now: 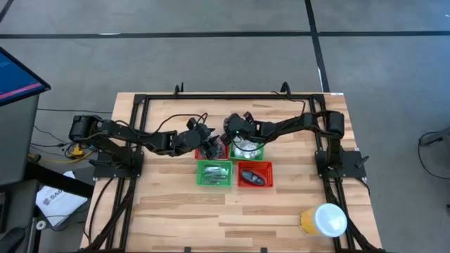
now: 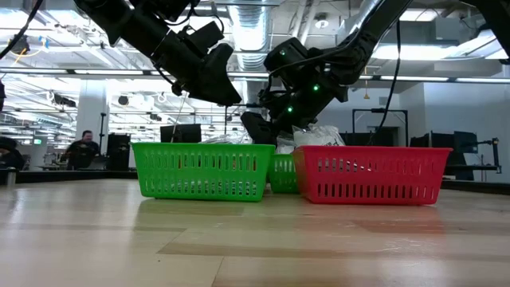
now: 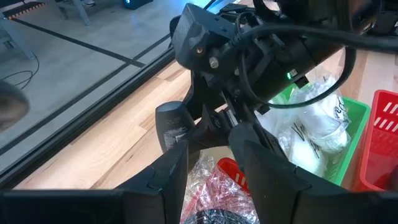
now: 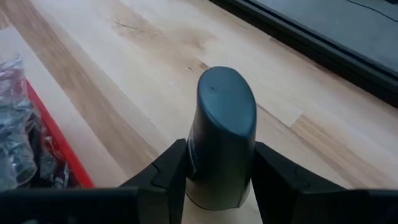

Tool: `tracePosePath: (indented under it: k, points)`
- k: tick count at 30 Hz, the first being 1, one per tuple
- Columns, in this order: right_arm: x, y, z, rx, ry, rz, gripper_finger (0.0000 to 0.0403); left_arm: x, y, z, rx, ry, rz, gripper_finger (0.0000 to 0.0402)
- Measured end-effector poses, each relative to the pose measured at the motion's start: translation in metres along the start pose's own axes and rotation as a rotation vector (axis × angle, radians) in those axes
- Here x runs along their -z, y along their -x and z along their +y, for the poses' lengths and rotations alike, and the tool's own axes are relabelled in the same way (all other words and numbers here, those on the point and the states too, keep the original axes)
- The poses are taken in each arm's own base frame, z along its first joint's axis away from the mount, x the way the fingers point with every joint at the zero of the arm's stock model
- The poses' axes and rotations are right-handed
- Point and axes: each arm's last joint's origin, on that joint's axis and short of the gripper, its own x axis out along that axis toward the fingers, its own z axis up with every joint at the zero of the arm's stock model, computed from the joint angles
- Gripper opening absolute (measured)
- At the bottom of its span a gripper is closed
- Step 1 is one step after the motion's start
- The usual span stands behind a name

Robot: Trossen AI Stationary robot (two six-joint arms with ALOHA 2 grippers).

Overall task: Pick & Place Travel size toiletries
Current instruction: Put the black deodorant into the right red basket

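right gripper (image 4: 219, 171) clamps dark mini bottle (image 4: 222, 134) above table's far-centre baskets | left gripper (image 3: 208, 165) agape, empty, close beside | risk: arms collide, bottle slips

From the high view we look straight down from well above on the whole wooden table (image 1: 176, 211) with both arms, while in the low view we sit at table-top height, facing level across the boards past the green basket (image 2: 203, 170) and red basket (image 2: 370, 174) into the room behind. Our left wrist camera rides close behind its own fingers (image 3: 168, 180) and faces the other arm and the back baskets, seen also from above. Our right wrist camera looks down very near onto bare table beside a red basket rim (image 4: 56, 149).
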Motion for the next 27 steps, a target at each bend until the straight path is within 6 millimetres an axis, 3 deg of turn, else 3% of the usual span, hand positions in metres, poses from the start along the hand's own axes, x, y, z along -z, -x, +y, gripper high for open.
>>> tracePosePath:
  k: [8, 19, 27]
  points:
    - [-0.015, 0.015, 0.0, -0.015, 0.005, -0.041, 0.0131, 0.0, 0.0, 0.0, 0.0, 0.0, 0.0, 0.0145]
    - [-0.049, 0.076, -0.006, -0.01, 0.052, -0.091, 0.0131, 0.0, 0.0, 0.0, 0.0, 0.0, 0.0, 0.0145]
    - [-0.058, 0.124, -0.007, -0.049, 0.098, -0.085, 0.0131, 0.0, 0.0, 0.0, 0.0, -0.001, 0.0, 0.0145]
